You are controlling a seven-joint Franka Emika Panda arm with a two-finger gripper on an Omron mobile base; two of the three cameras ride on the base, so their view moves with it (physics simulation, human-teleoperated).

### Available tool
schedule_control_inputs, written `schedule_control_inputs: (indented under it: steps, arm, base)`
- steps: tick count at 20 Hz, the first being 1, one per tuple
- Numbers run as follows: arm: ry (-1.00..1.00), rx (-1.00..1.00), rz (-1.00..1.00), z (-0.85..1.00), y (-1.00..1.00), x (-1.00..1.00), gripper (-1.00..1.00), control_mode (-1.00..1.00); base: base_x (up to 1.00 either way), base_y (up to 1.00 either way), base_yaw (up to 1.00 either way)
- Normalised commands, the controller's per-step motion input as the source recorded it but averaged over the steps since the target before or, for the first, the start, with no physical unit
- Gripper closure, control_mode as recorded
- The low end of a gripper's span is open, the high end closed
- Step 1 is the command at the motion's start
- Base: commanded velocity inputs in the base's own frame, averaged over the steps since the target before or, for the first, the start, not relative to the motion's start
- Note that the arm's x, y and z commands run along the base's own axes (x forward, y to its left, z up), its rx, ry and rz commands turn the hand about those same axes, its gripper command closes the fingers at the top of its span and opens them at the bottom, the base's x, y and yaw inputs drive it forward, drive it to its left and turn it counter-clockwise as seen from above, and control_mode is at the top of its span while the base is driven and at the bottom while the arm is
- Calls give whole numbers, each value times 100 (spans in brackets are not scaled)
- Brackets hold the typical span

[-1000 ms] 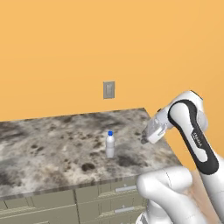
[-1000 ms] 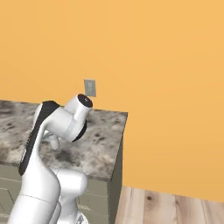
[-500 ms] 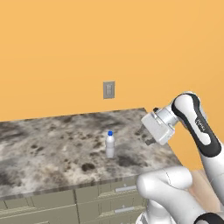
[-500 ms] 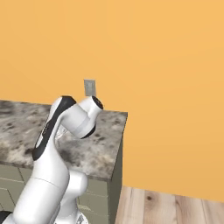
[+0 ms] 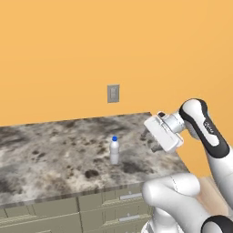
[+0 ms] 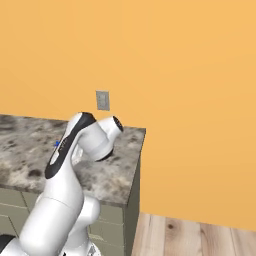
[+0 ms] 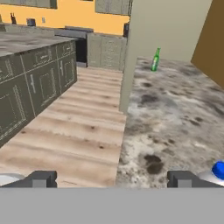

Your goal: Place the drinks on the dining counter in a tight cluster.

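Observation:
A small white bottle with a blue cap (image 5: 114,150) stands upright on the dining counter (image 5: 54,157), a speckled granite top over olive-grey cabinet fronts. My gripper (image 5: 154,132) hovers over the counter's right end, a little right of that bottle and above its height. In the hand view the gripper (image 7: 111,179) is open, its fingertips (image 7: 42,178) wide apart with nothing between them. The bottle's blue cap (image 7: 218,168) shows at the lower right there. A slim green glass bottle (image 7: 155,60) stands upright far along the counter (image 7: 175,109).
A grey wall outlet (image 5: 113,93) sits on the orange wall behind the counter. The counter's right end (image 6: 135,165) drops to a wooden floor (image 6: 200,235). In the hand view, a tall olive-grey panel (image 7: 162,26) rises beside the counter, and dark cabinets (image 7: 35,74) line the aisle.
The hand has swung right and turned over the counter's right end, no closer to the white bottle. The bottle has not moved, and the jaws stay open.

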Motion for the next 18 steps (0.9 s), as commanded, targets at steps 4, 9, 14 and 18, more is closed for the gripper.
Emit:
schedule_control_inputs:
  steps: [4, 9, 14, 18]
  arm:
    - [-12, 9, 8, -13, 1, 18, -100, -100]
    - [-10, 6, 4, -16, 9, 22, -100, -100]
    - [-4, 4, 3, -13, 8, 34, -100, -100]
    - [0, 4, 0, -16, 15, 41, -100, -100]
  base:
    - [0, 0, 0]
    - [0, 0, 0]
    - [0, 0, 0]
    - [0, 0, 0]
